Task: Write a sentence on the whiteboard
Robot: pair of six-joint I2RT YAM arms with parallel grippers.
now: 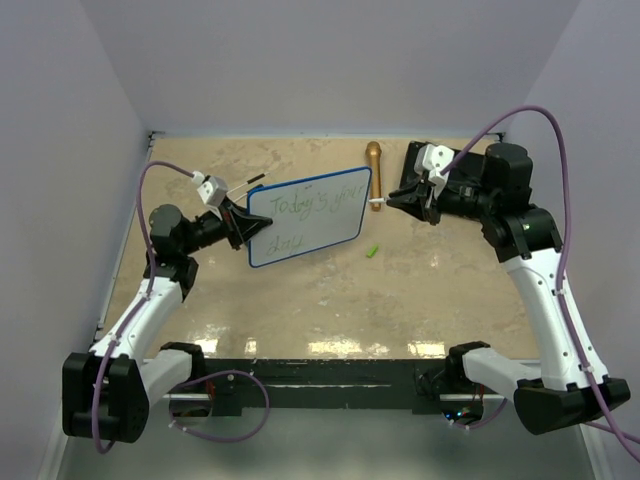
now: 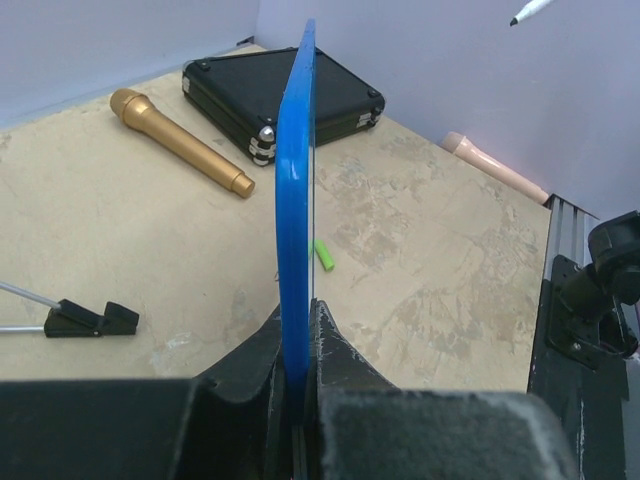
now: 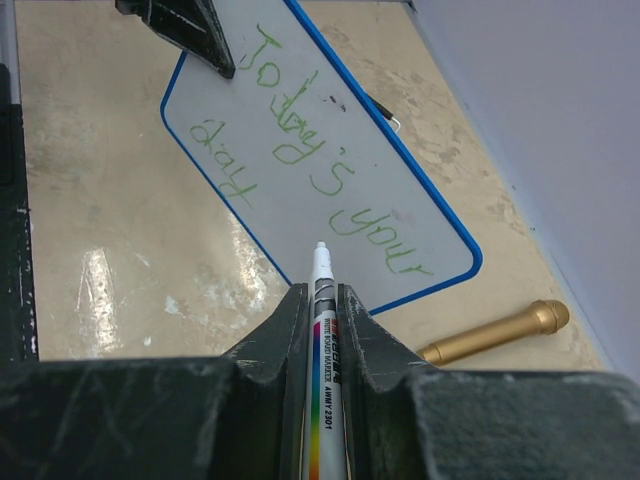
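The whiteboard is white with a blue rim and carries green writing that reads "Today's your day". My left gripper is shut on its left edge and holds it up off the table. The left wrist view shows the board edge-on, clamped between the left gripper's jaws. My right gripper is shut on a white marker with a rainbow stripe. The uncapped tip points at the board's right edge, just off it. From the right wrist, the written face lies beyond that gripper.
A gold microphone lies at the back behind the board. A black case sits next to it, partly hidden by the right arm. A small green cap lies on the table. A black clip with wire rests left of the board.
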